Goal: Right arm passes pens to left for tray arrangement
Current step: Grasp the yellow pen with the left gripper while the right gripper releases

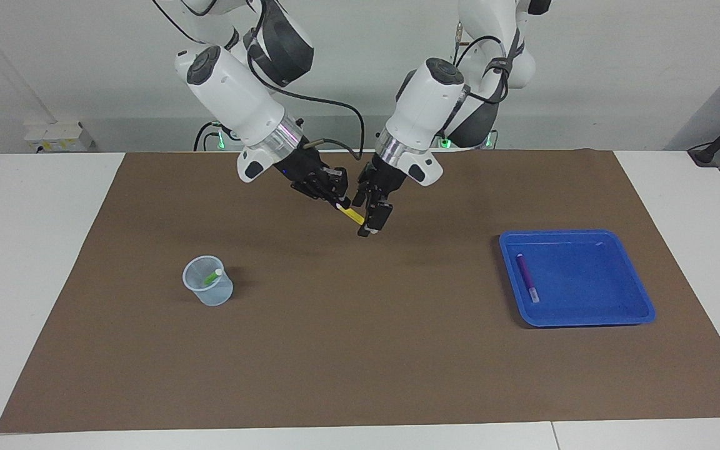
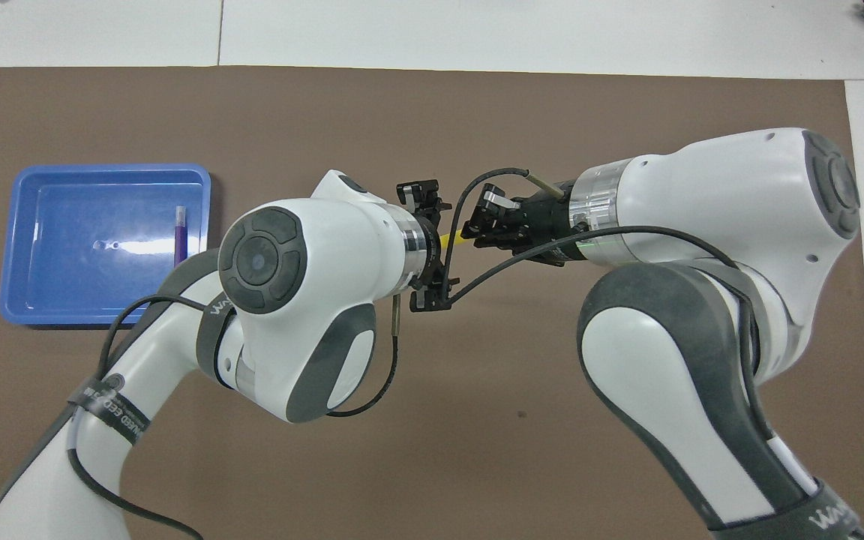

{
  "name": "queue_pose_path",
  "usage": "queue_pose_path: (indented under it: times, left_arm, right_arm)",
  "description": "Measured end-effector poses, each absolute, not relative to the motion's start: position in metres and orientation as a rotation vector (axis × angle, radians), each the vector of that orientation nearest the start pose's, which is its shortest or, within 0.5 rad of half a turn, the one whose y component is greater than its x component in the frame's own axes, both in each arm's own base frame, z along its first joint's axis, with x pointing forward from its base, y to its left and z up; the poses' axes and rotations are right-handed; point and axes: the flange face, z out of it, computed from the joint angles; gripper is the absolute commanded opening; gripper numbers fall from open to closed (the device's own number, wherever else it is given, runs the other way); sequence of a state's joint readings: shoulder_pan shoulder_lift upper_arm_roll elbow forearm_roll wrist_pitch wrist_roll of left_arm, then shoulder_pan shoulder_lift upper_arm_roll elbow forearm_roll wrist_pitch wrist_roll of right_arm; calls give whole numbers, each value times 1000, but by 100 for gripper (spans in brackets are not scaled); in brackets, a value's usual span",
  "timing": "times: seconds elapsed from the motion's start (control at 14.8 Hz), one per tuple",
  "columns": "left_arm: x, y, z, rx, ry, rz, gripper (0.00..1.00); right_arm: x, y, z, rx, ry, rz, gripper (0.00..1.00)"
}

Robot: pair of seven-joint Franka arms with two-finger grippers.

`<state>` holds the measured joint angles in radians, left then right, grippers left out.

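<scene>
- The yellow pen [image 1: 354, 215] was gripped at 1 end by the clenched jaws of the right gripper [image 1: 337, 201], its free end slanting down and out over the middle of the brown mat [image 1: 360, 350], well clear of the surface.
- That end-on hold seemed meant to leave most of the barrel exposed for the receiving arm.
- The left gripper [image 1: 372, 219] was brought up to the pen's free end with its jaws released and spread, the barrel lying between or just beside them; contact could not be told from either view.
- The handover was judged to be at the point just ahead of the left jaws closing; the pen should be let go by the right gripper only after that.
- The blue tray [image 1: 638, 306] lay on the mat toward the left arm's end of the worktop, within that arm's easy reach, and 1 purple pen [image 1: 527, 277] lay flat in it, close along the rim nearest the middle of the mat.
- The rest of the tray's floor was bare, so room was left for 2 more pens alongside.
- The translucent cup [image 1: 208, 281] stood upright toward the right arm's end, with the green pen [image 1: 212, 275] leaning inside it, its whitish tip at the rim.
- By that count, 1 pen was placed, 1 was in transfer and 1 was not yet picked.
</scene>
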<state>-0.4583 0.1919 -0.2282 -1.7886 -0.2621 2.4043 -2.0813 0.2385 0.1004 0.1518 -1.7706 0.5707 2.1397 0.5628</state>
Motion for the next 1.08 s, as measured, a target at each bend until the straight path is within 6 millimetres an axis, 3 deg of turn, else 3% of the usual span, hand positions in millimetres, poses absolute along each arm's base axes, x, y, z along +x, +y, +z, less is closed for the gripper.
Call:
queue_pose_path:
  times: [0.41,0.54,0.81,0.88,1.08]
  left_arm:
    - [515,-395,486,-2504,-2578,305,81]
    - [517,-392,486,-2497,-2585,302,63]
    - [517,-393,485,-2498,-2584,303,5]
    - [517,-393,485,-2498,-2583,303,0]
    - [518,-392,485,-2486,-2594,307,0]
  right_arm:
    - [566,254,532,-2492,536,18,0]
    - [566,254,532,-2492,536,18,0]
    - [566,254,532,-2492,536,18,0]
    - [566,254,532,-2492,536,18,0]
    - [566,255,532,-2489,536,14,0]
